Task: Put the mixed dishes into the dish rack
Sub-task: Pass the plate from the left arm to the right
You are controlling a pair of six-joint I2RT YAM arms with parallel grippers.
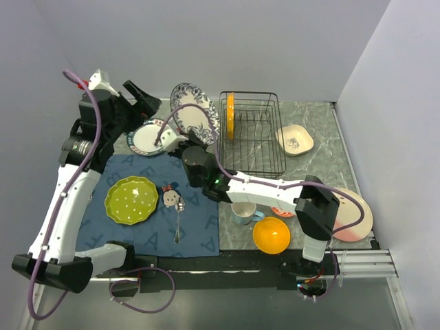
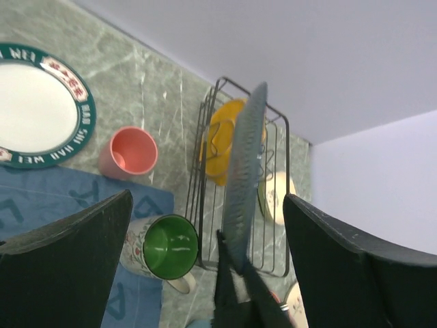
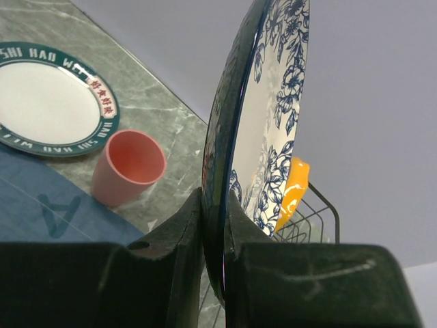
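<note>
My right gripper [image 1: 194,152] [image 3: 214,199] is shut on the lower rim of a blue-floral plate [image 1: 193,112] [image 3: 273,102]. It holds the plate upright, just left of the black wire dish rack [image 1: 256,141] [image 2: 205,179]. An orange plate [image 1: 230,114] [image 3: 292,188] stands in the rack's left slots. My left gripper [image 1: 141,97] [image 2: 207,198] is open and empty, raised at the back left. A pink cup [image 2: 129,152] [image 3: 127,167] and a green-rimmed white plate [image 1: 147,137] sit left of the rack. A green-lined mug [image 2: 169,246] stands near the rack's corner.
On the blue mat [image 1: 199,227] lie a lime-green plate [image 1: 130,199] and a spoon [image 1: 178,221]. A mug [image 1: 242,212], orange bowl [image 1: 271,234] and pink plate [image 1: 356,218] sit front right. A cream bowl [image 1: 294,139] lies right of the rack.
</note>
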